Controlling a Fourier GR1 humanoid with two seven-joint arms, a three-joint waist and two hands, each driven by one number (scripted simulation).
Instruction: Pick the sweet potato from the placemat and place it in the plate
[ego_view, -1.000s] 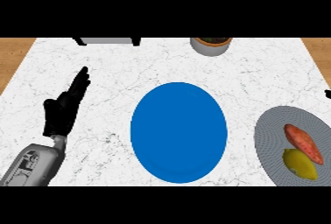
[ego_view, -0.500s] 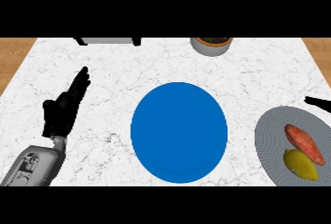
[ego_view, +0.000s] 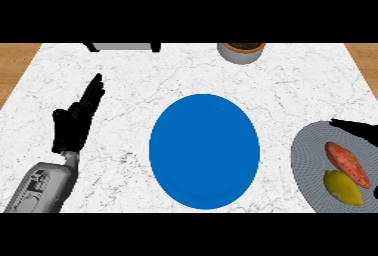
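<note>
Left hand (ego_view: 74, 125): resting open, fingers straight, touching nothing.
Right hand (ego_view: 359, 131): fingers' spread unclear, reaching over placemat (ego_view: 310, 160) edge.
Sweet potato (ego_view: 348, 164): lying just below those fingers.
Plate (ego_view: 204, 150): sitting between the hands.

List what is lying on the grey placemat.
On the grey placemat: a sweet potato and a yellow lemon-like fruit. The right robot hand covers its upper edge.
</note>
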